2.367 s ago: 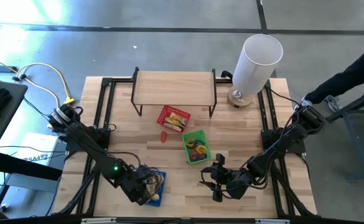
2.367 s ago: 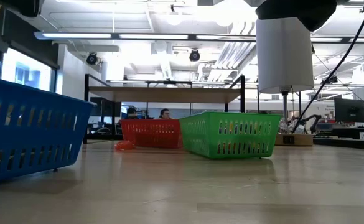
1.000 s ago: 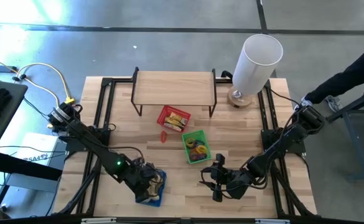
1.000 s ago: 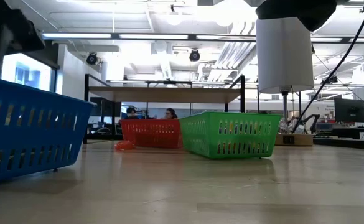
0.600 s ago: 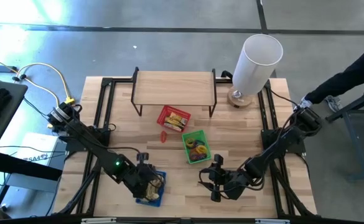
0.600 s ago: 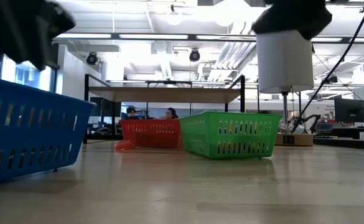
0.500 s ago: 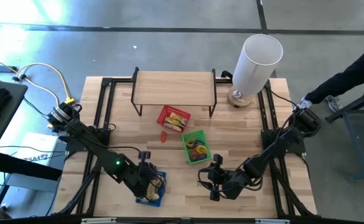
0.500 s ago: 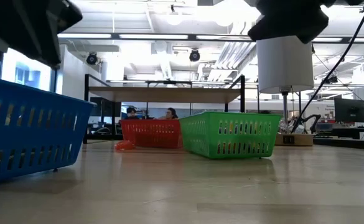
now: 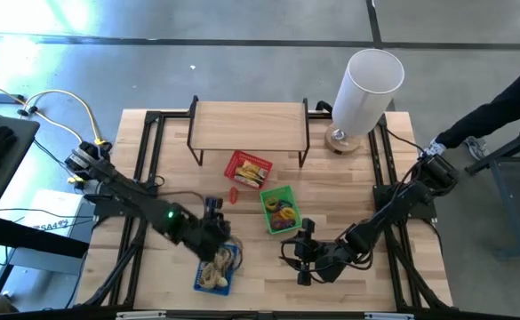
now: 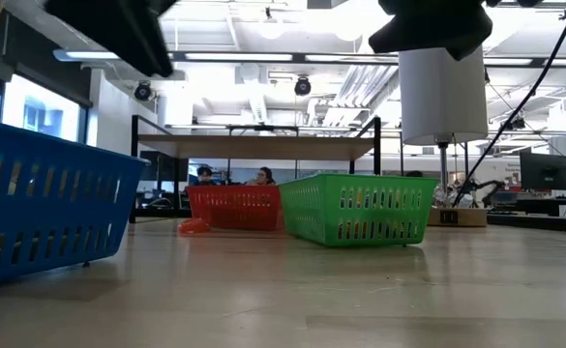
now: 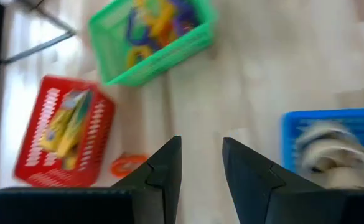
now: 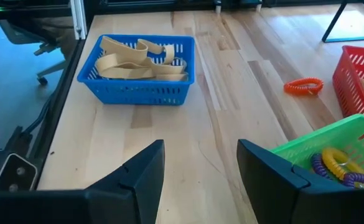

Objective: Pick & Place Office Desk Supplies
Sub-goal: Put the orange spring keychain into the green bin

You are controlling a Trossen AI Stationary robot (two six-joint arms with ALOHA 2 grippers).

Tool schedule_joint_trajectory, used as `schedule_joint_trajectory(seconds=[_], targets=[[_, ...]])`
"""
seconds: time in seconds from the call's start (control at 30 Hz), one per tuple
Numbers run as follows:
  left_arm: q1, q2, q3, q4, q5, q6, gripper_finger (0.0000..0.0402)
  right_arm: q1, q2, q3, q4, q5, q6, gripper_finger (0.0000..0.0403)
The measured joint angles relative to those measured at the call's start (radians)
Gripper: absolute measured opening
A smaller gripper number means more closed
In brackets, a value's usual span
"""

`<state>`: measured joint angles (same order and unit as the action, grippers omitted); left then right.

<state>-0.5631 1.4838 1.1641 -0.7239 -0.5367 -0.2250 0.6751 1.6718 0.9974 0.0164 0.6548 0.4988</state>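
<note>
The left gripper (image 9: 213, 216) has lifted away from the blue basket (image 9: 215, 271) toward the worktop (image 9: 251, 267) centre, fingers parted and empty. Pale tan bands (image 12: 138, 62) lie in that basket. The right gripper (image 9: 300, 253) has edged slightly left, released. An orange loop (image 12: 304, 85) lies beside the red basket (image 9: 247, 169). No writing is legible.

Pale wood table (image 9: 348, 196), planked, matt grain. Slotted plastic baskets: blue (image 12: 138, 84), green (image 10: 358, 209), red (image 11: 57, 143). Tan bands (image 12: 141, 62) rubbery, smooth. Matt dark arms.
</note>
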Motion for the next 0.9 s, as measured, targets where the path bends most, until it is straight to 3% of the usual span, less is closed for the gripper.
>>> schedule_joint_trajectory(seconds=[0.3,0.4,0.57,0.8,0.9], targets=[[0.158,-0.016,0.0,-0.085,0.011,0.019,0.0108,-0.005,0.0,0.0,-0.004,0.001,-0.043,0.019],[0.209,-0.015,0.0,-0.085,0.094,0.019,0.0114,-0.01,0.0,0.0,-0.005,0.0,-0.064,0.019],[0.293,-0.015,0.0,-0.078,0.334,0.068,0.0141,-0.026,0.0,0.0,-0.01,-0.003,-0.108,0.019],[0.405,-0.015,-0.005,-0.074,0.336,0.096,0.0184,-0.045,0.0,0.0,-0.032,-0.004,-0.156,0.019],[0.443,-0.015,-0.031,-0.029,0.406,0.15,0.0185,-0.051,0.0,0.0,-0.068,-0.005,-0.156,0.019]])
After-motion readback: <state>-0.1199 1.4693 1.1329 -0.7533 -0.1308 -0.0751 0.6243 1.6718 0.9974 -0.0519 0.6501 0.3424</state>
